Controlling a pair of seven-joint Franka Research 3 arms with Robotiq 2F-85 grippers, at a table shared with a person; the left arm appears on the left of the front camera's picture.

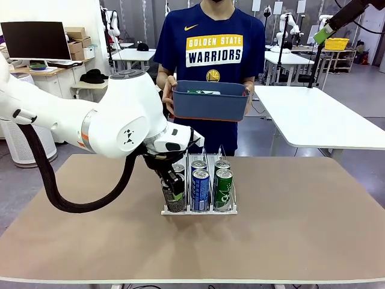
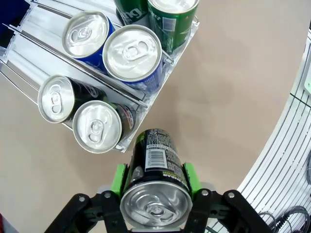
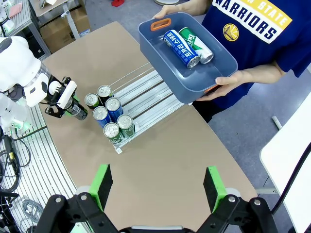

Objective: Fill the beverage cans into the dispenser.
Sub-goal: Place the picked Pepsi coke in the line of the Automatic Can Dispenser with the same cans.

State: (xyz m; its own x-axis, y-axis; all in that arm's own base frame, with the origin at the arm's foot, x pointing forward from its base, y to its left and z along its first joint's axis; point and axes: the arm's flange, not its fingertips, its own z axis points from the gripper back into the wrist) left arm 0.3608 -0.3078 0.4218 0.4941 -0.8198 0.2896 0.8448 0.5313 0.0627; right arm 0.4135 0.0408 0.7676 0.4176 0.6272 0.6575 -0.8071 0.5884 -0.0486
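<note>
**Asker:** What's the widest thing in front of you?

**Me:** The brown tabletop (image 1: 301, 235). Across it stands a person (image 1: 216, 54) in a dark blue shirt. Both of their hands grip a dark blue tub (image 1: 207, 105), held up at the waist and clear of the surface. In my right wrist view, a blue can (image 3: 181, 47) and a green can (image 3: 197, 43) lie on their sides in it, side by side.

**Asker:** And the dispenser?

**Me:** The dispenser (image 1: 198, 211) stands near the middle of the tabletop, with its low lip toward me. It has three lanes, and each has two upright cans packed at the lip end. The black pair (image 3: 92, 100) is on my left, the blue pair (image 3: 113, 104) in the middle and the green pair (image 3: 125, 121) on my right.

**Asker:** Your pincers?

**Me:** My left pincer (image 2: 155, 177) is clenched on a black can (image 2: 155, 145), with a green pad on either side of its body, just under the silver top. That can is outside the dispenser, on my side of the lip and just beside the corner where the black pair stands. I can't tell whether its base touches the tabletop. My right pincer (image 3: 158, 187) hangs high over the tabletop, well apart from the dispenser, released with its jaws spread wide.
</note>
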